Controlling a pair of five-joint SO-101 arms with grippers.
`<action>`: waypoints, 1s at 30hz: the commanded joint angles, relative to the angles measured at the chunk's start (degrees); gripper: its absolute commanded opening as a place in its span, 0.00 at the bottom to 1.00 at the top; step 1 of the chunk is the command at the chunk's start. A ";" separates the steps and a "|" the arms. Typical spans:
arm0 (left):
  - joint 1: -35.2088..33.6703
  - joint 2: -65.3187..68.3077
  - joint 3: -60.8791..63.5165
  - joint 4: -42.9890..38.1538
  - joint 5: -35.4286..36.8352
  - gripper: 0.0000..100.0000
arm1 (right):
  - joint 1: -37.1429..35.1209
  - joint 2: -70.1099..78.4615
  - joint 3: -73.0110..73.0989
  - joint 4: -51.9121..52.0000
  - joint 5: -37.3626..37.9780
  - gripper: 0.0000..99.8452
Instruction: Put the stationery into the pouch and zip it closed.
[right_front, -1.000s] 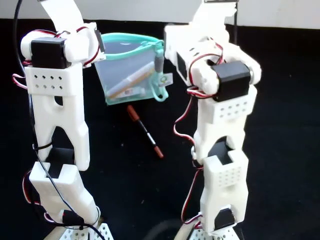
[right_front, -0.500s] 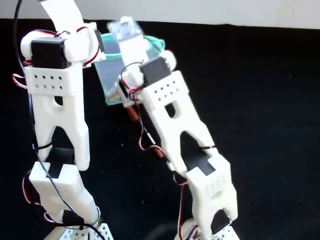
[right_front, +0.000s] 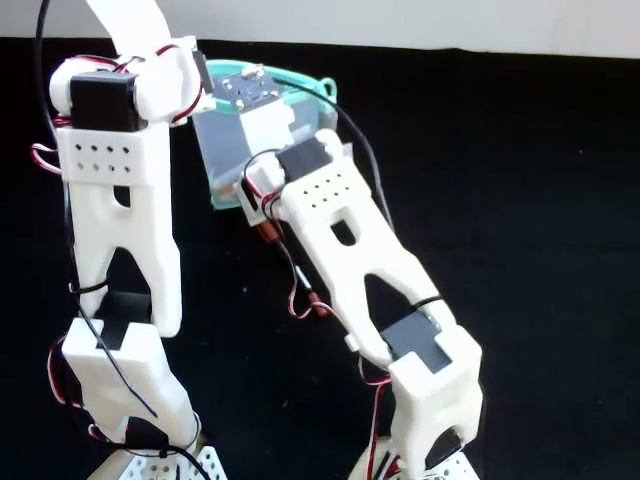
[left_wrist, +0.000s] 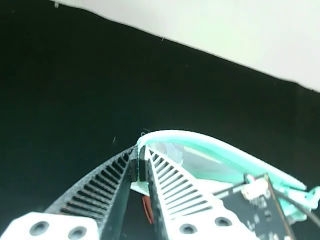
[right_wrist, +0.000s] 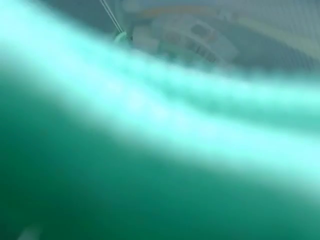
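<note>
The teal-rimmed clear pouch (right_front: 222, 152) hangs tilted at the back of the black table, with its mouth upward. My left gripper (right_front: 203, 88) is shut on the pouch's rim at its left corner; in the left wrist view the fingers (left_wrist: 150, 172) pinch the teal zip edge (left_wrist: 210, 150). My right arm (right_front: 330, 210) stretches across from the right, its wrist over the pouch's mouth, hiding its gripper. The right wrist view is pressed close to the pouch (right_wrist: 150, 130), with pale blurred items (right_wrist: 192, 35) behind the clear wall. A red and black pen (right_front: 288, 260) lies on the table below the pouch, partly under the right arm.
The black table (right_front: 520, 200) is open to the right of the arms. A pale wall (right_front: 450, 25) runs along the back edge. The left arm's white links (right_front: 115, 210) stand tall at the left. Red wires (right_front: 300, 300) hang under the right arm near the pen.
My right arm has swung from the right side across to the pouch and now covers its mouth and right half. The left gripper still holds the pouch in about the same place.
</note>
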 joint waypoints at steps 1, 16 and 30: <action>-2.07 1.01 0.48 -2.64 0.09 0.01 | 1.01 -0.04 3.03 -1.10 0.53 0.22; -2.15 1.10 0.57 -2.20 -0.26 0.01 | 2.42 -19.38 -19.30 4.97 0.18 0.22; -2.86 6.37 0.04 -2.64 0.00 0.01 | -0.22 -20.35 -1.71 17.36 3.08 0.22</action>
